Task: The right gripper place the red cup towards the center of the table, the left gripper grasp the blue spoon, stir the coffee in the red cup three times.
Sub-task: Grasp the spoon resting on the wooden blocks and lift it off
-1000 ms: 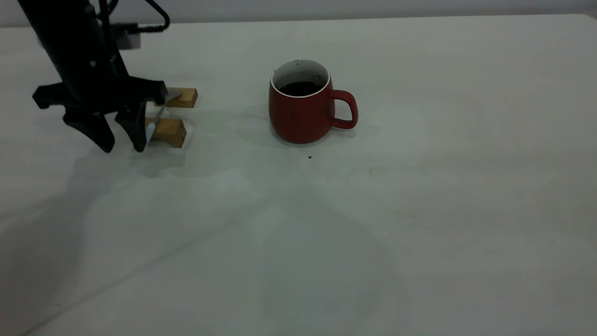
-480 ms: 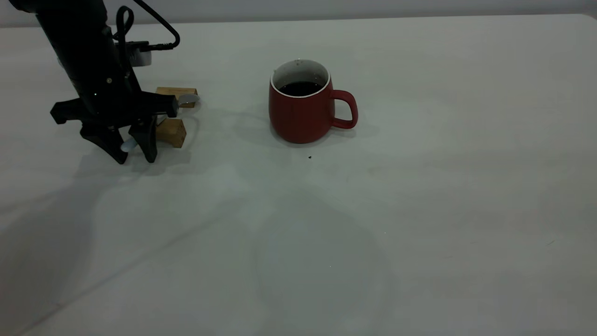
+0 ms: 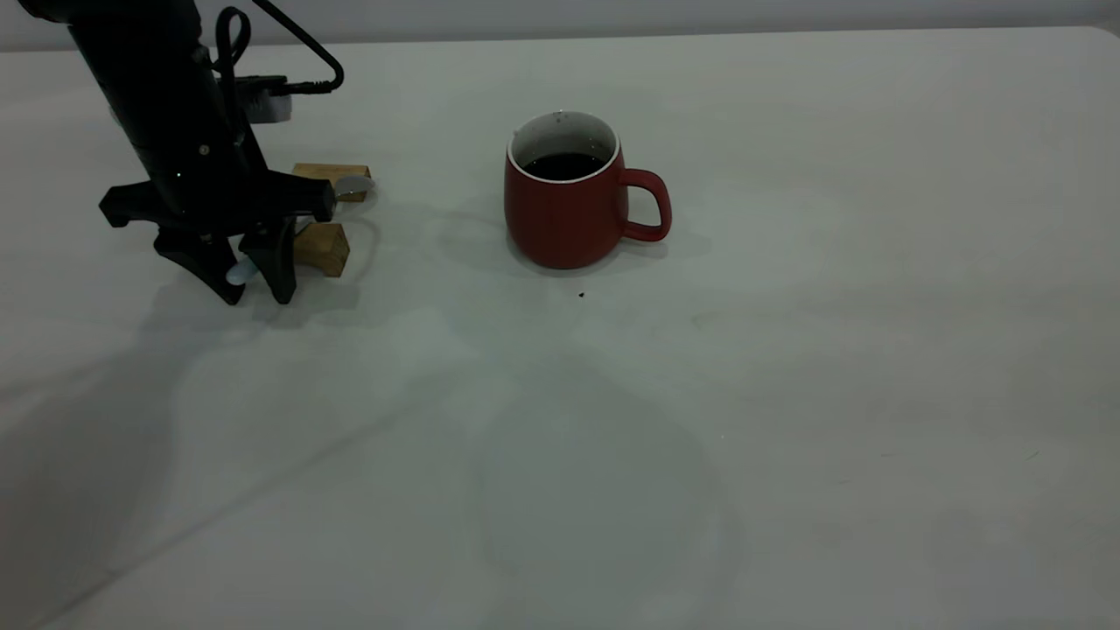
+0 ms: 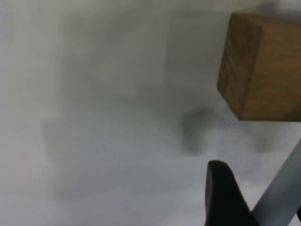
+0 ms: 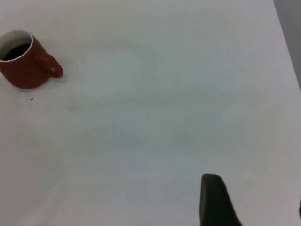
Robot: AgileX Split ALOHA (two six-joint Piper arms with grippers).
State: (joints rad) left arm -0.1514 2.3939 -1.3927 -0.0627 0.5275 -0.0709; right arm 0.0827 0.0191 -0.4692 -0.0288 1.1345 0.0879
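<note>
Left gripper (image 3: 249, 278) near the table (image 3: 787, 394) left edge, closed on blue spoon (image 3: 241, 273) handle tip — slip risk on lifting; red cup (image 3: 564, 206) mid-table toward the far edge.

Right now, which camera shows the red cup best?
The exterior view: the red cup stands whole and close, handle and dark coffee clear. The right wrist view shows it small and far off. The left wrist view misses it.
</note>
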